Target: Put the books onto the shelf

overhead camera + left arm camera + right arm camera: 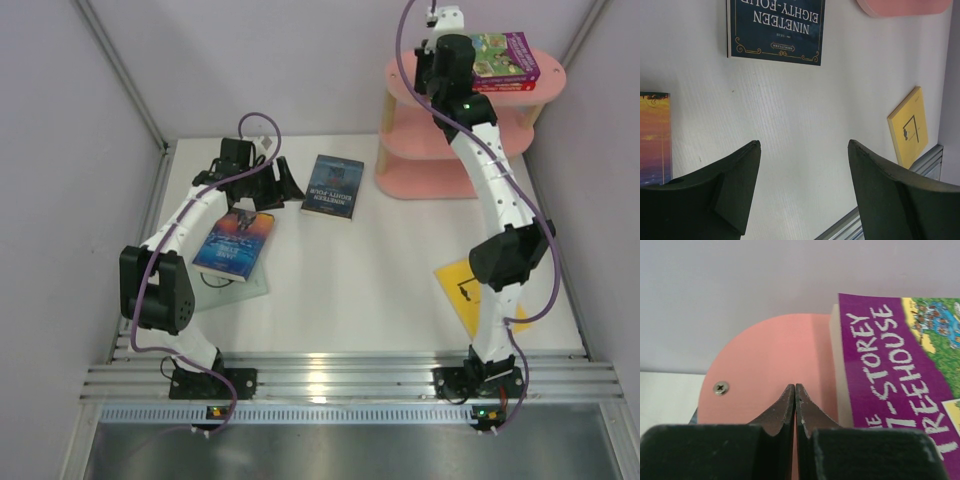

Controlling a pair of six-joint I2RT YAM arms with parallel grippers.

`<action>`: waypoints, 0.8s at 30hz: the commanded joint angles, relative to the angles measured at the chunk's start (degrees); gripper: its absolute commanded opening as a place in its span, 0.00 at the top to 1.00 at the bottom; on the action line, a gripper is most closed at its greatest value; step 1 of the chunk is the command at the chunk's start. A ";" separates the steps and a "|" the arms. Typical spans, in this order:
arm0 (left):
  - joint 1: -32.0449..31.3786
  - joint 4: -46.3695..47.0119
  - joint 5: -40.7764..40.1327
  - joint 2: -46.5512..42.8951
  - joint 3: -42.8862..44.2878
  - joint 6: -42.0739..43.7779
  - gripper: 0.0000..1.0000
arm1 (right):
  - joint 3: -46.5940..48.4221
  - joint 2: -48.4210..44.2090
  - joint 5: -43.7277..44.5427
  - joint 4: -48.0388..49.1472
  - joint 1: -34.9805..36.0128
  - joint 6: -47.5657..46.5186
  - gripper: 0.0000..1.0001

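- Left end effector (804, 150) hangs spread and empty over bare desk (370, 270), left of centre in the top view.
- Navy book (776, 30) lies flat just ahead of its fingertips, at the top of the left wrist view. In the top view it sits just right of that end effector.
- That book's long axis seems to run away from the fingers, with a short edge facing them, so I judge a grip would go across the short edge.
- Jane Eyre (235, 243) lies lower left of the end effector, stacked on a grey-green book (255, 285).
- Left arm is clearly nearer to all three. The shelf (440, 160) stands at upper right, beyond the navy book.
- Right end effector (795, 390) is pressed together, holding nothing, over the shelf's top board, just left of the purple book (890, 365) already lying there.
- Yellow book (455, 285) lies at lower right, partly hidden by the right arm, so that one is nearer the right arm.
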 commanded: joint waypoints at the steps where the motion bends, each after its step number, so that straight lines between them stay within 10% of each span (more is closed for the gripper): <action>1: -0.03 1.95 -0.03 -2.60 0.30 0.75 0.24 | 0.24 -1.35 -7.87 2.69 0.40 -1.15 1.00; 12: -0.03 1.78 -0.90 -2.78 3.90 0.48 0.24 | -9.32 -11.88 -11.22 4.09 8.84 5.24 1.00; 24: 0.32 1.51 -3.19 10.04 16.99 -0.22 0.25 | -49.32 -25.18 -12.62 11.74 16.05 29.15 0.41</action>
